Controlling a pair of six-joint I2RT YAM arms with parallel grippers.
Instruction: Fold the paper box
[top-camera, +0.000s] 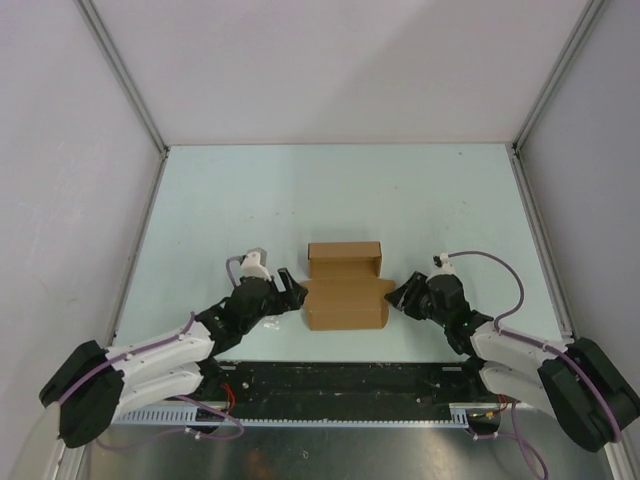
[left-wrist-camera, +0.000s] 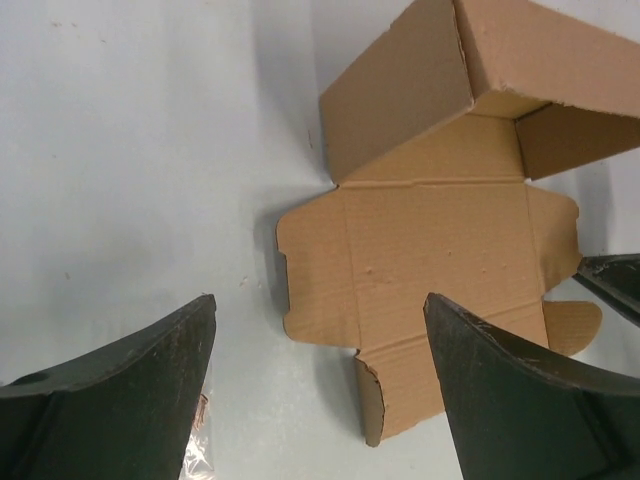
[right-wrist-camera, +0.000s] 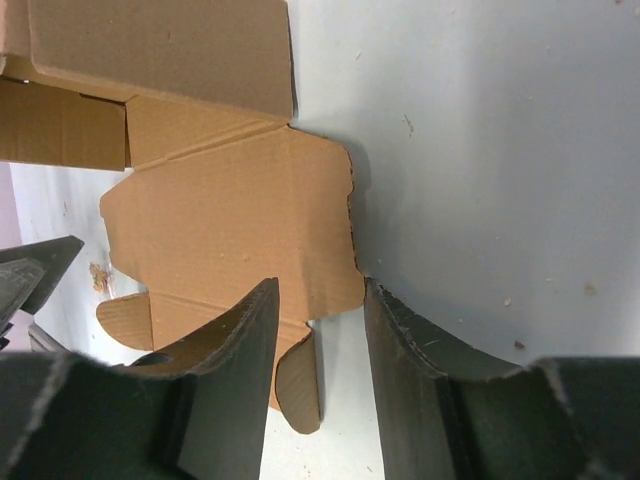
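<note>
Mid-fold: plain brown cardboard paper box (top-camera: 345, 285) at centre of pale desk (top-camera: 230, 200), lid panel (top-camera: 345, 310) lying flat. Left end effector (top-camera: 292, 286) spread wide beside its left edge; right end effector (top-camera: 401, 296) part-narrowed astride right edge, not pinching. Next, likely: raising side tabs, closing lid.

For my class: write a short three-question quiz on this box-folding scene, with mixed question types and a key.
1. True or false: the left gripper grips the paper box.
2. Whose fingers straddle the edge of a flat side flap? A left gripper B right gripper C neither
3. Fill in: the box lies ___ the two grippers.
Key: 1 false; 2 B; 3 between.
</note>
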